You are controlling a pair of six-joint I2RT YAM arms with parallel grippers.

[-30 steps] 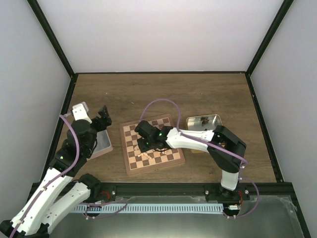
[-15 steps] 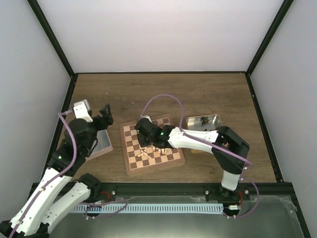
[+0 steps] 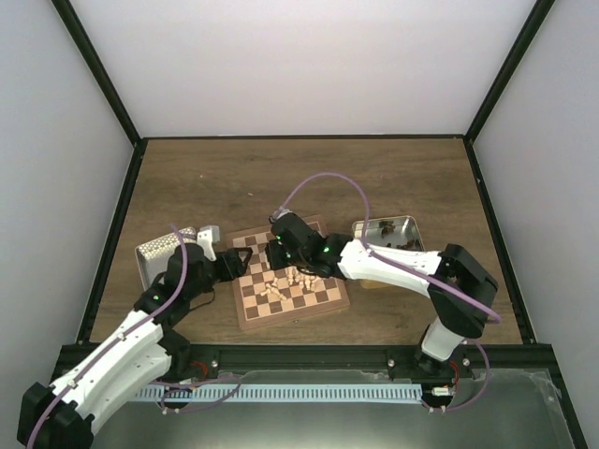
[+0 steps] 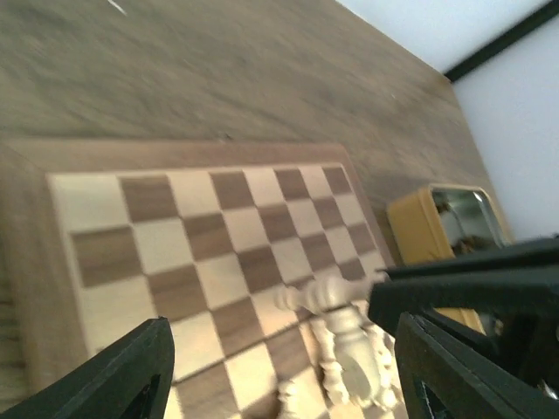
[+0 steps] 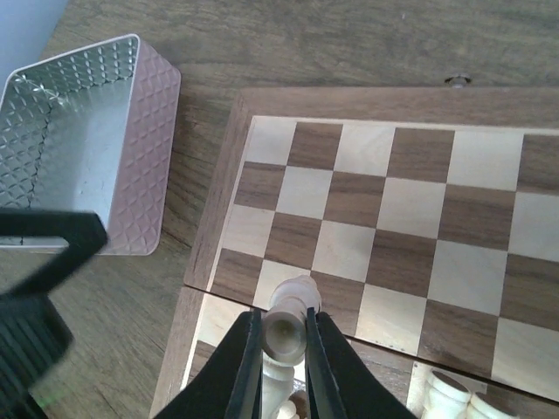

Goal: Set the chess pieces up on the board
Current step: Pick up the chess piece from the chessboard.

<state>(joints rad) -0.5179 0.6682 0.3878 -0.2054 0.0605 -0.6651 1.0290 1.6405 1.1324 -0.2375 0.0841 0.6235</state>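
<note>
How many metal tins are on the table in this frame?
2. One tin lies left of the board, partly covered by an arm; the second tin lies right of the board. No others show, though the arms could hide something small.

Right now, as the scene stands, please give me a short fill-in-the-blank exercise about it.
1. The right gripper grips a ___ (pale/dark) piece.
2. The left gripper is ___ (open/shut) at the board.
3. In the top view, the tin with dark pieces stands ___ (left/right) of the board.

Missing words: pale; open; right.
</note>
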